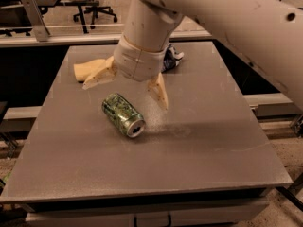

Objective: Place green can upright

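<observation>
The green can (123,115) lies on its side on the grey table (199,155), its silver top with the pull-tab hole facing the front right. My gripper (130,89) hangs just above and behind the can, open wide. One finger (100,78) points left and the other finger (159,92) points down at the can's right. The can sits below the gap between them, untouched.
A yellow sponge block (88,68) lies at the back left, partly behind my left finger. A blue-and-white wrinkly bag (171,60) lies behind my wrist at the back. Office chairs (90,8) and a rail stand beyond the table.
</observation>
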